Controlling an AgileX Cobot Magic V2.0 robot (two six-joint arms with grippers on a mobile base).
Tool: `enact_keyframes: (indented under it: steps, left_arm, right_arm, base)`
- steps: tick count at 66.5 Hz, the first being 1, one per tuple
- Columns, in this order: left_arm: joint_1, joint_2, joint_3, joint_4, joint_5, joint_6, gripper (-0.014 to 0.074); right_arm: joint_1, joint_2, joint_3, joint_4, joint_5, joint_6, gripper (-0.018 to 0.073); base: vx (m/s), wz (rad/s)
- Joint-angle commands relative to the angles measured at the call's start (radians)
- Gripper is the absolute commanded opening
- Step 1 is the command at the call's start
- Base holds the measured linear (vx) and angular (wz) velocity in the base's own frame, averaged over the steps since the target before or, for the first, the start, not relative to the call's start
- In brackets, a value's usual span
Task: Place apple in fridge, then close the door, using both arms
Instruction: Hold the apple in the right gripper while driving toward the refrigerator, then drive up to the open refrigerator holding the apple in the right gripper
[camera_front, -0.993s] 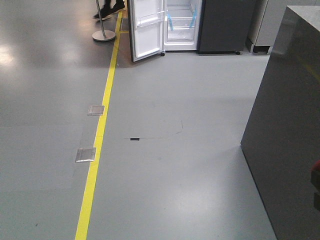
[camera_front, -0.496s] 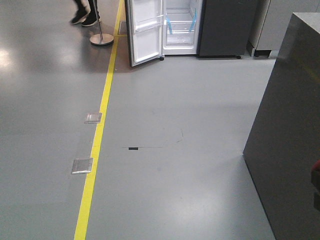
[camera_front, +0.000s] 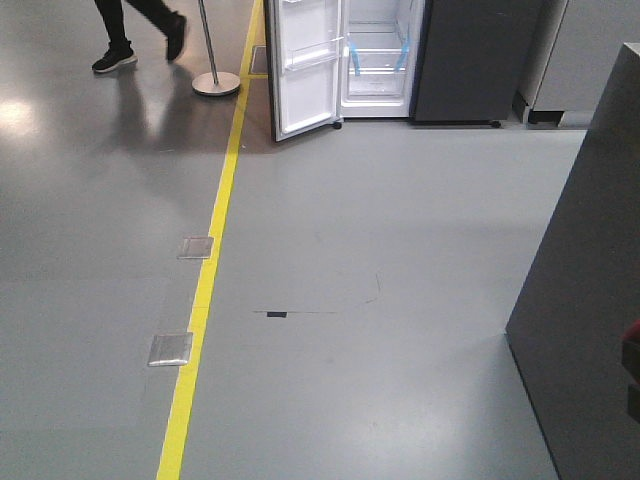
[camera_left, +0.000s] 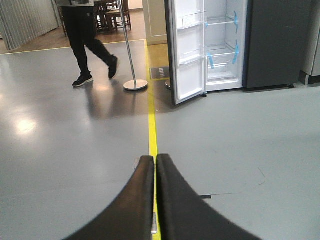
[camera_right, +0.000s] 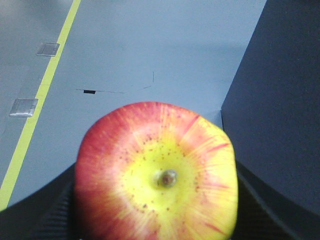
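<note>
Grey floor (camera_front: 350, 220), smooth and glossy enough to throw back the lights, lies between you and the fridge (camera_front: 378, 50), which is well ahead of both sets of fingers. Your right gripper (camera_right: 156, 190) grips the apple (camera_right: 157, 170): the dark, textured fingers (camera_right: 45, 215) press in from either side, and the fruit sits between them with its stem end facing the wrist camera. That side-on hold suits a round, firm, waxy thing, since the widest part is caught and it should not roll out while the base travels. The skin is red with streaks running into a speckled yellow patch around the stem.

Your left gripper (camera_left: 154, 159) is closed on nothing, its two curved black fingers pressed flat together. My guess is that it is kept free for the door (camera_front: 305, 70), which stands open beyond and right of those fingertips, white and moulded inside with clear bins. A yellow line (camera_left: 151, 125) runs straight out from the left fingertips. Inside the fridge you can see glass shelves and blue tape (camera_front: 353, 62). A dark matte panel (camera_front: 590, 300) rises close on the right of the right fingers, so leave it room. A person (camera_left: 87, 40) is walking beyond the left fingertips, left of the door
</note>
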Motion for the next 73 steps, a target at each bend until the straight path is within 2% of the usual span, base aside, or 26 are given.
enact_keyframes:
  steps: [1,73]
  left_arm:
    - [-0.006,-0.014,0.019,-0.005,-0.072,-0.004,-0.0006]
    - [-0.006,-0.014,0.019,-0.005,-0.072,-0.004,-0.0006]
  right_arm:
    - [0.001,0.006,-0.03,-0.015,-0.072,-0.013,0.0153]
    - [0.001,0.006,-0.03,-0.015,-0.071,-0.013,0.0153]
  base:
    - [0.16,0.04]
    - [0.16,-0.02]
